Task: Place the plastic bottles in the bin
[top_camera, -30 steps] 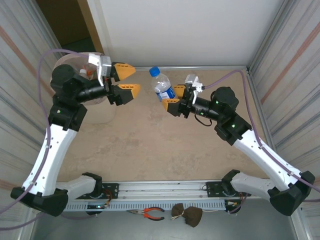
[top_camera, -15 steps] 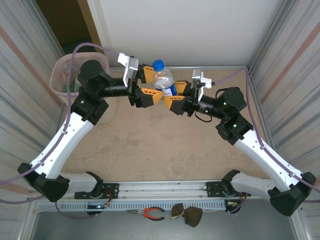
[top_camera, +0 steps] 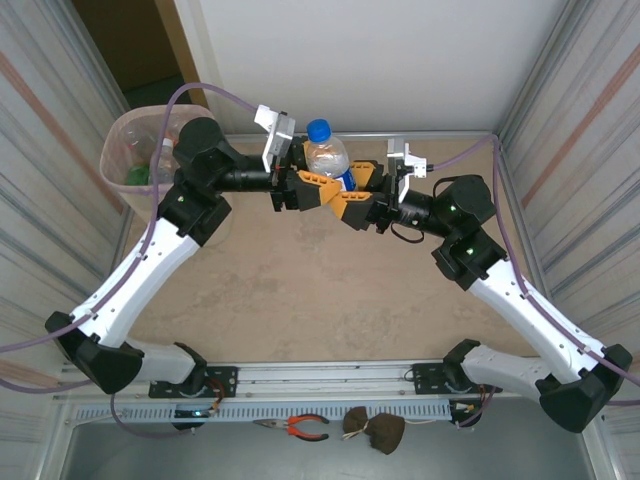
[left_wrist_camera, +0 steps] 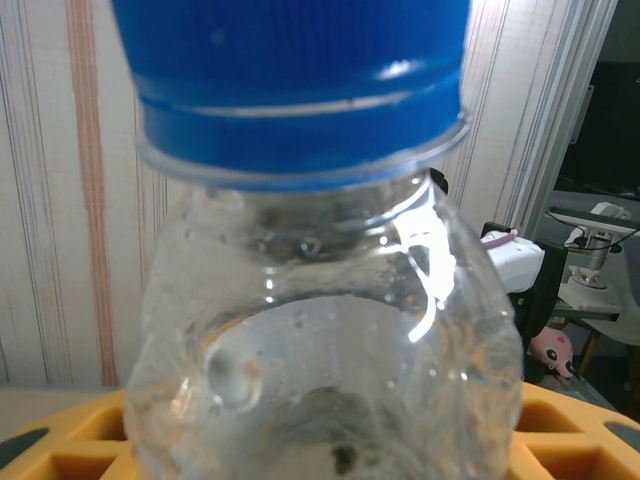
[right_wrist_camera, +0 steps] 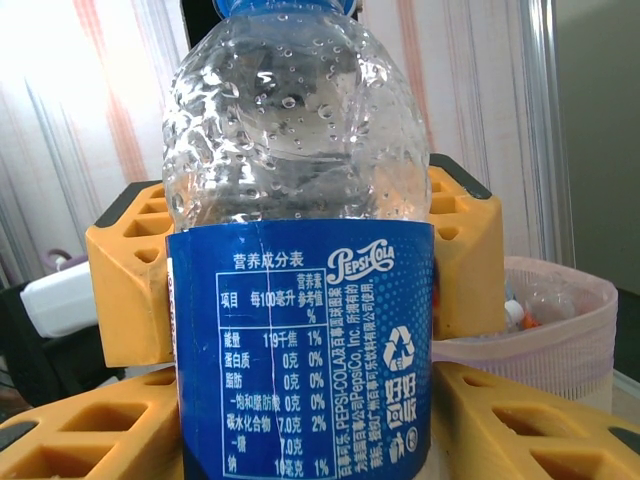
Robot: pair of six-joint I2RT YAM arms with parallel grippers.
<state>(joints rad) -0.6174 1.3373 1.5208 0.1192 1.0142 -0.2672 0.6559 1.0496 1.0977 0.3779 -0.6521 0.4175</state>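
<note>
1. One tall beige bin (top_camera: 112, 148), lined with a pink plastic bag, stands at the table's far left corner, just behind my left arm. Its mouth is much wider than any bottle, so I judge the drop will need little aiming.
2. Held between my two pincers, off the table near the back wall and cap uppermost, is a clear plastic bottle (top_camera: 330, 165) with a blue label and blue cap. Only droplets cling inside, so I take it for nearly empty. That makes it light and thin-walled, likely to dent or squirt sideways if squeezed hard.
3. My right pincer (top_camera: 352, 190) pinches the clear plastic bottle low down, with its yellow fingers (right_wrist_camera: 90, 440) on either side of the label's lower part. My left pincer (top_camera: 316, 170) has it higher up, fingers (right_wrist_camera: 125, 290) lying against both flanks at the label's top edge.
4. Its blue wrap-round label (right_wrist_camera: 300, 350) covers the straight part of the body. I judge that band the stiffest and least slippery place to hold.
5. Its blue screw cap (left_wrist_camera: 300, 90) looks rigid, but it is small, so I think it a poor place to grip.
</note>
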